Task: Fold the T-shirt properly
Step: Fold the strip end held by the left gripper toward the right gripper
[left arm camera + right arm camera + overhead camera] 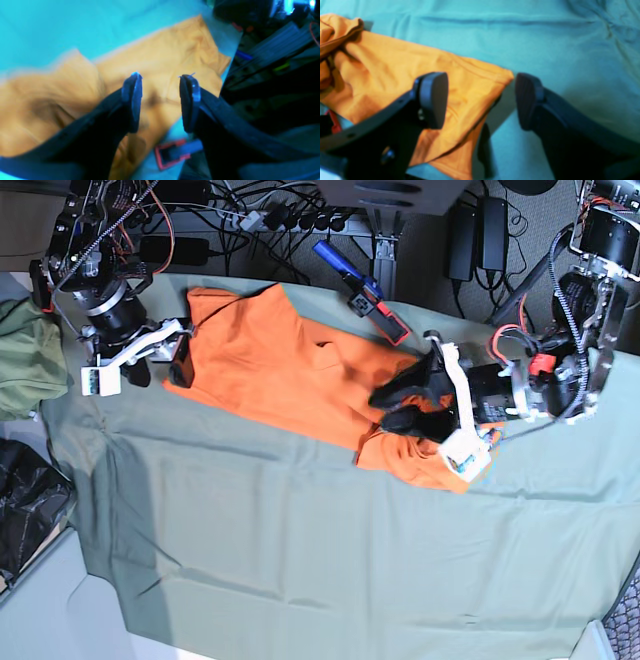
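Note:
The orange T-shirt (280, 370) lies rumpled and partly doubled over on the grey-green table cloth (300, 560), toward the back. My left gripper (382, 410) hovers open over the shirt's bunched right end; in the left wrist view the left gripper (161, 100) has empty space between its fingers, with the T-shirt (162, 57) below. My right gripper (160, 368) stands open at the shirt's left edge. In the right wrist view the right gripper (480, 100) straddles a corner of the T-shirt (395, 75), one finger above the cloth, the other above the table cloth (545, 37).
An olive-green garment (25, 370) is bunched at the table's left edge, with a black bag (25, 500) below it. A red and blue tool (365, 290) lies behind the shirt and shows as the tool (172, 152) in the left wrist view. Cables crowd the back.

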